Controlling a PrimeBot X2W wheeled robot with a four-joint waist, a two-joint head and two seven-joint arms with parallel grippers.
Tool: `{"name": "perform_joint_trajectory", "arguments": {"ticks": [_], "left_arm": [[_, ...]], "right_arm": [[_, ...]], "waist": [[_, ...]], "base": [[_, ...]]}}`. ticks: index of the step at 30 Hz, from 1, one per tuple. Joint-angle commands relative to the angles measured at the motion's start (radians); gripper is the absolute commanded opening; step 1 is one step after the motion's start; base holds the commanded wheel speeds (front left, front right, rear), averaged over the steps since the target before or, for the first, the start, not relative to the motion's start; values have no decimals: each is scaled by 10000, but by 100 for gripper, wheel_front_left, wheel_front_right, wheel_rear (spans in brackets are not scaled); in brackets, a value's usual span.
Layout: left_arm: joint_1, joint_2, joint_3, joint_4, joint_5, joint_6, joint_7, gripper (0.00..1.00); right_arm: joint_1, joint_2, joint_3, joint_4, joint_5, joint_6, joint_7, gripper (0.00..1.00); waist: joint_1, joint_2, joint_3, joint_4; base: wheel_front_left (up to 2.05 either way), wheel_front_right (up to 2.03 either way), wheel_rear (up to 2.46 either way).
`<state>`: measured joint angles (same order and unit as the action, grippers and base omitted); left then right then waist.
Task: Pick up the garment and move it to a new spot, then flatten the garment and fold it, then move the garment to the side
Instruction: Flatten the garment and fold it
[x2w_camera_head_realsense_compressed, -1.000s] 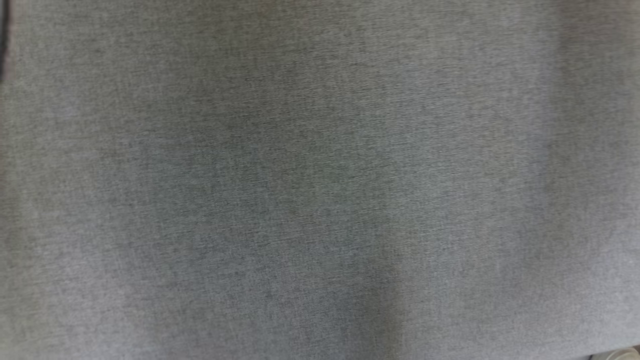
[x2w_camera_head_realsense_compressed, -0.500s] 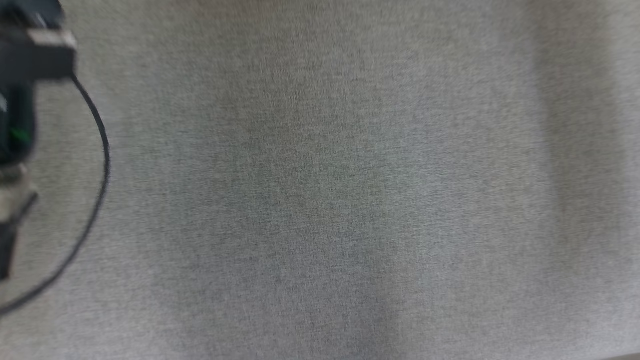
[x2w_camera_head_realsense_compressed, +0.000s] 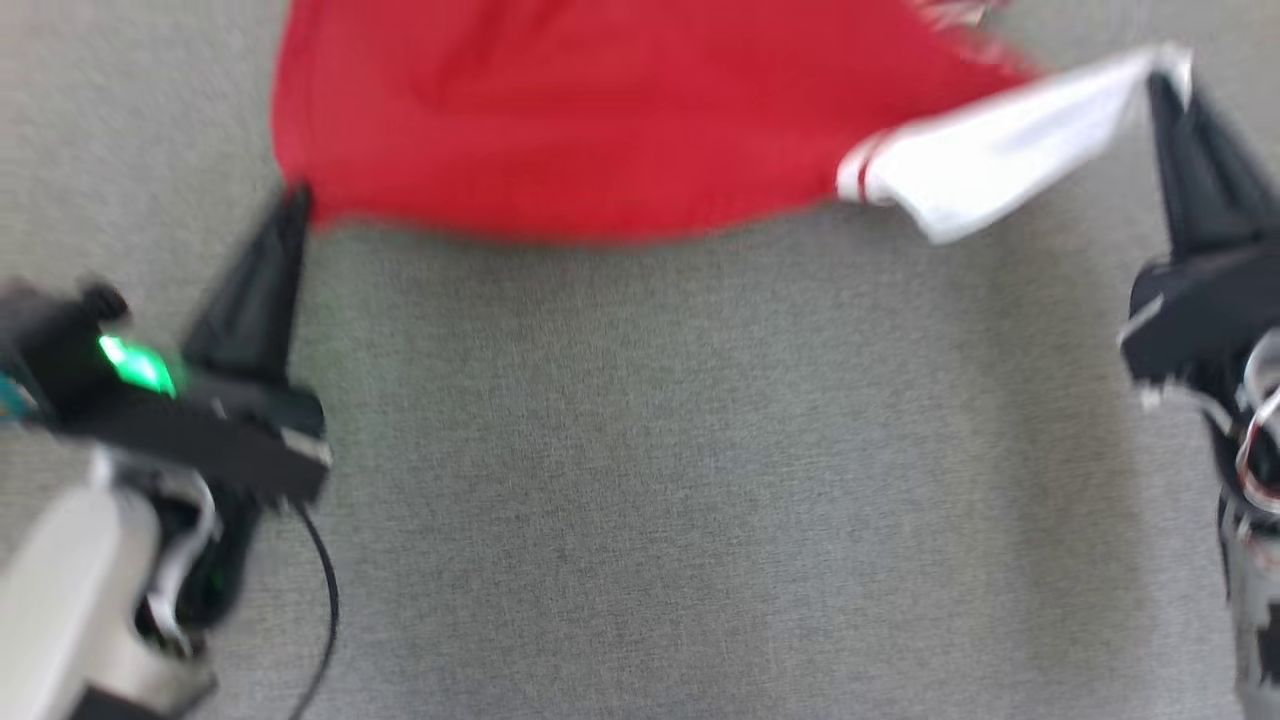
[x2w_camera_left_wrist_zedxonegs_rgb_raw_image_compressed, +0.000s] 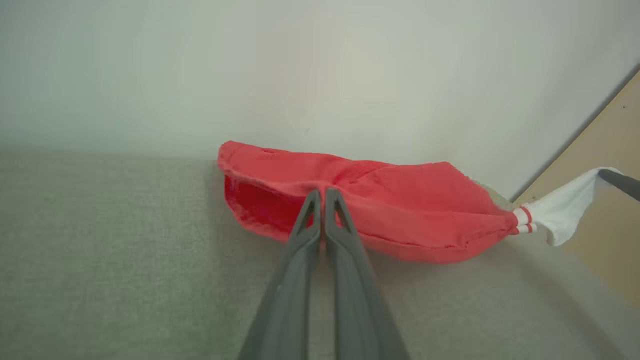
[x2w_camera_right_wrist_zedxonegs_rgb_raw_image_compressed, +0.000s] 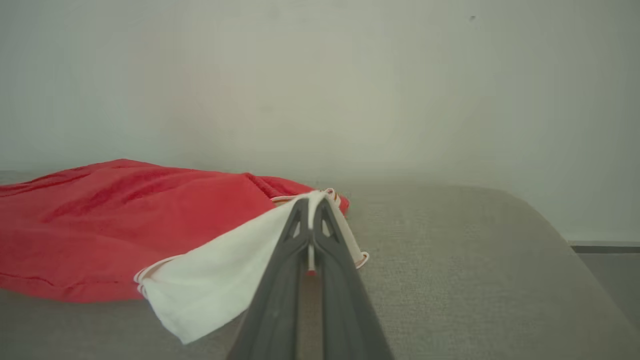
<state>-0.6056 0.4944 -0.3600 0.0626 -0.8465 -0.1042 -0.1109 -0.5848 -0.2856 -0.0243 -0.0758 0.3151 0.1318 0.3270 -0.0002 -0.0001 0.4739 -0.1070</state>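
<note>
Across the 12 o'clock edge of the head view lies one red garment (x2w_camera_head_realsense_compressed: 560, 130) with one white sleeve (x2w_camera_head_realsense_compressed: 990, 150), on a grey surface (x2w_camera_head_realsense_compressed: 700, 480). Two grippers hold it. At 10 o'clock, the left gripper (x2w_camera_head_realsense_compressed: 296, 198) is pinched on the red hem. At 2 o'clock, the right gripper (x2w_camera_head_realsense_compressed: 1160, 85) is pinching the sleeve's end.

Items counted:
- One red garment (x2w_camera_head_realsense_compressed: 560, 120), with one white sleeve (x2w_camera_head_realsense_compressed: 990, 150) carrying two red stripes (x2w_camera_left_wrist_zedxonegs_rgb_raw_image_compressed: 522, 221) where it joins the red cloth.
- Two grippers, the left gripper (x2w_camera_head_realsense_compressed: 297, 200) and the right gripper (x2w_camera_head_realsense_compressed: 1162, 90), each with two dark fingers (x2w_camera_left_wrist_zedxonegs_rgb_raw_image_compressed: 292, 260), four in all.
- One grey fabric surface (x2w_camera_head_realsense_compressed: 700, 480).
- One pale wall (x2w_camera_left_wrist_zedxonegs_rgb_raw_image_compressed: 300, 65).
- One black cable (x2w_camera_head_realsense_compressed: 328, 590).
- One green light (x2w_camera_head_realsense_compressed: 135, 365).
</note>
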Motion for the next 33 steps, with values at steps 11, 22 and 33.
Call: {"name": "perform_joint_trajectory", "arguments": {"ticks": [11,22,33], "left_arm": [[3334,-191,-596,79,-363,334,-383,0],[5312,-596,-1002,187,-322,832,-910,0],[6127,-455,-1219,288,-325,1271,-662,0]], "right_arm": [[2871,776,-1147,58,16,-25,887,0],[5268,1575,-2287,-929,-214,-25,1977,0],[6720,1782,-2398,-1879,-206,-25,3646,0]], "waist": [[2,1,-2723,88],[2,1,-3817,190],[2,1,-3986,137]], "base": [[0,0,0],[0,0,0],[0,0,0]]}}
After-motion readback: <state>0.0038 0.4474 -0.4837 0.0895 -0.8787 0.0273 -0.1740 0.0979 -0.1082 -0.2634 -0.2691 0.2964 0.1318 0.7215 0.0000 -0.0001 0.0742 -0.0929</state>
